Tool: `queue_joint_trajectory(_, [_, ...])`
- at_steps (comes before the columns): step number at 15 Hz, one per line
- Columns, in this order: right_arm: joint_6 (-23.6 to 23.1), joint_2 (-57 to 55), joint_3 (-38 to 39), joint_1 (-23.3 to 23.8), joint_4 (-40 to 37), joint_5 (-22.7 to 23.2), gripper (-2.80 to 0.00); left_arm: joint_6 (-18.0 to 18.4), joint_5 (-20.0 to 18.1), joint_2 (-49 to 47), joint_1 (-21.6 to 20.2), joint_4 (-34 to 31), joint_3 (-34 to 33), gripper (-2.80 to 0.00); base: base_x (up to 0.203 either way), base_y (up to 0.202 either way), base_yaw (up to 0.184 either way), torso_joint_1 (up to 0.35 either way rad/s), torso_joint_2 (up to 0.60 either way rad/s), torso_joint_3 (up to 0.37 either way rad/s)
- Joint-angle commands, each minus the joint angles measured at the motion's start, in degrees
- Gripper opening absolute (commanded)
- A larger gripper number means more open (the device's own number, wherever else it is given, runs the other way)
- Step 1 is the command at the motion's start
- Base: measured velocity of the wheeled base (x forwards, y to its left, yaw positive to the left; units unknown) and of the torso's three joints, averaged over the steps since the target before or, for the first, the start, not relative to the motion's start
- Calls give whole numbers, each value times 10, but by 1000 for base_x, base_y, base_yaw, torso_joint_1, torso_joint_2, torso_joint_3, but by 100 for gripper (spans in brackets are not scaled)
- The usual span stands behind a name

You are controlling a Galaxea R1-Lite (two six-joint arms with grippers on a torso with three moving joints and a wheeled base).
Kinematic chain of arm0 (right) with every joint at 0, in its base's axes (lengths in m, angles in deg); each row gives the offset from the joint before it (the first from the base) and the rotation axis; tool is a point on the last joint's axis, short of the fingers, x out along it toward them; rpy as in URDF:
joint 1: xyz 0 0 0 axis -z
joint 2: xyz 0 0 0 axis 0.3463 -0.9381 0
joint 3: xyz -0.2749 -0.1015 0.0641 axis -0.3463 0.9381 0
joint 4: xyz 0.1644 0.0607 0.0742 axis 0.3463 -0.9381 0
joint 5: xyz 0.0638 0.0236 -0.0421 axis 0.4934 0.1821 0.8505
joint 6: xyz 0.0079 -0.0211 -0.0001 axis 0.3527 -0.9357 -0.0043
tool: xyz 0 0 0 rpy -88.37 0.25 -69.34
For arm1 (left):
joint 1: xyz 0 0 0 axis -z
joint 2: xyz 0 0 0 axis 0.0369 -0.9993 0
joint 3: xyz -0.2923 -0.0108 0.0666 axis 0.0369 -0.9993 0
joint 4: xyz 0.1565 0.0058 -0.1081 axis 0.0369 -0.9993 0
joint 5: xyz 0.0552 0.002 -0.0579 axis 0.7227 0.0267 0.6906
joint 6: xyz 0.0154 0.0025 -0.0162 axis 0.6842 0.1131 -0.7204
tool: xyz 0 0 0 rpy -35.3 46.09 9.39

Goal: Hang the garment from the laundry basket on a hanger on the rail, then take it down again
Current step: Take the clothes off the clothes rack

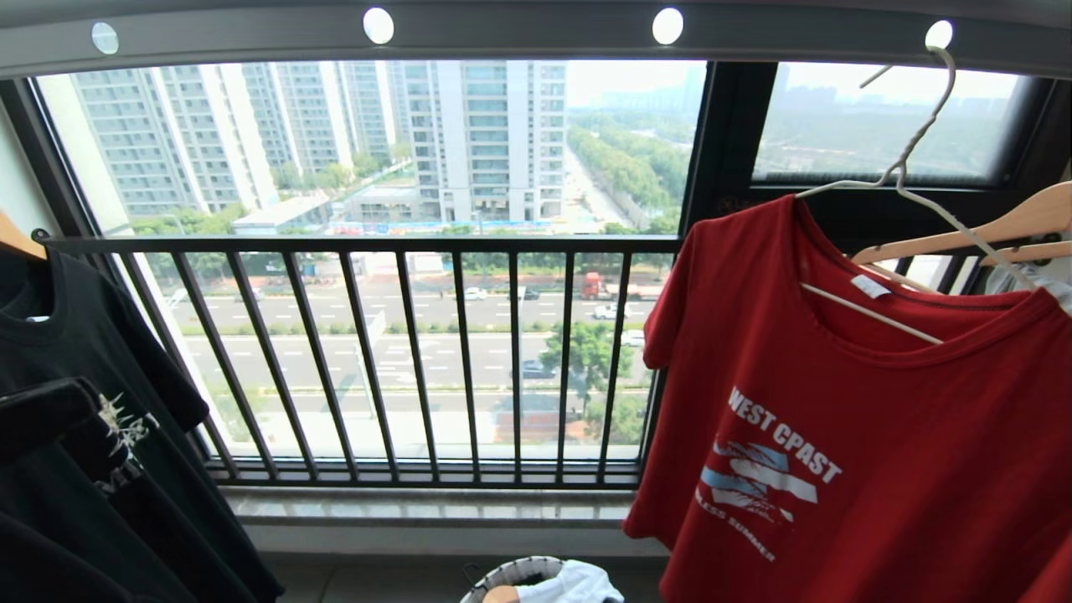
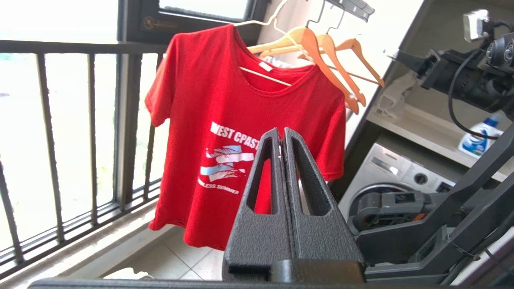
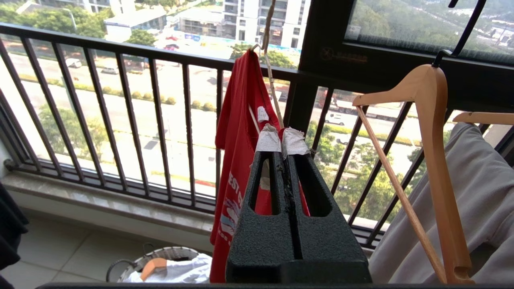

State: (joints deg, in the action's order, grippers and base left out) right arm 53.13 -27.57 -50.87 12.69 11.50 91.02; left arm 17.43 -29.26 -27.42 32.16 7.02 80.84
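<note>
The garment [image 1: 837,419], a red T-shirt with white lettering, hangs on the thin off-white hanger [image 1: 871,314], whose hook sits over the grey rail [image 1: 519,33] at the right. It also shows in the left wrist view as the garment [image 2: 225,108] and edge-on in the right wrist view as the garment [image 3: 237,120]. My left gripper [image 2: 281,130] is shut and empty, some way back from the shirt's front. My right gripper [image 3: 282,134], with white-taped tips, is shut and holds nothing, beside the shirt's side. Only the left gripper shows in the head view, at the left edge. The laundry basket [image 1: 502,576] stands on the floor below.
Thick wooden hangers [image 1: 1005,222] hang right of the shirt, one carrying a pale grey garment [image 3: 474,192]. A black T-shirt [image 1: 84,419] hangs at the left. The black railing [image 1: 419,245] spans the window. A washing machine [image 2: 401,176] stands to the right. The basket holds white cloth.
</note>
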Motion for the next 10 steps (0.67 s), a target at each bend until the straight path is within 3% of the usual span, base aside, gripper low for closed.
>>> queue_joint_trajectory(1, [8, 99, 47, 0, -1, 1, -280, 0, 7, 110, -66, -11, -35, -280, 0, 0, 0, 0, 0, 0])
queue_joint_trajectory(3, [11, 164, 97, 0, -1, 6, -280, 1, 15, 165, -148, -56, -47, -280, 0, 0, 0, 0, 0, 0])
queue_joint_trajectory(5, [20, 198, 128, 3, -3, -31, -280, 1, 20, 228, -203, -116, -51, -280, 0, 0, 0, 0, 0, 0])
queue_joint_trajectory(6, [21, 207, 139, 5, -3, -50, -280, 1, 44, 240, -215, -155, -52, -280, 0, 0, 0, 0, 0, 0])
queue_joint_trajectory(8, [21, 223, 167, 30, -4, -59, -280, 1, 156, 240, -222, -195, -50, -280, 0, 0, 0, 0, 0, 0])
queue_joint_trajectory(10, [20, 239, 197, 66, -4, -59, -280, 3, 165, 241, -250, -209, -39, -280, 0, 0, 0, 0, 0, 0])
